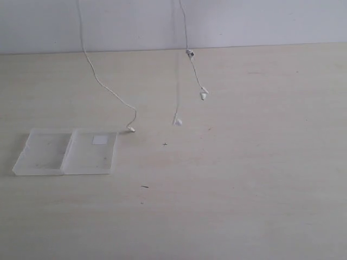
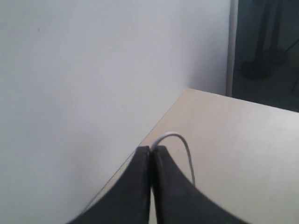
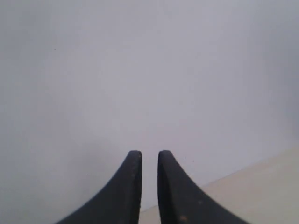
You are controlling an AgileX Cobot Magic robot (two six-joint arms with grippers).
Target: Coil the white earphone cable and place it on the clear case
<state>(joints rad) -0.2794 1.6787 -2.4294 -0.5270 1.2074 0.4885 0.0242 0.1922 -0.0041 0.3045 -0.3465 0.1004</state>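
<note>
Two strands of the earphone cable [image 1: 89, 65] rise past the table's [image 1: 244, 189] far edge and are cut off at the top of the exterior view. In the left wrist view the cable vanishes between the closed left fingers [image 2: 135, 186], which hide its lower run. The remote [image 1: 190, 53] is too small to make out.

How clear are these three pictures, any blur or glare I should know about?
Exterior view: flat, even light, no glare; the earphone cable is thin and pale, with one hanging strand smeared faint. Left wrist view: the left claw is dark and soft-edged up close. Right wrist view: mostly blank wall, the right claw a dim silhouette.
</note>
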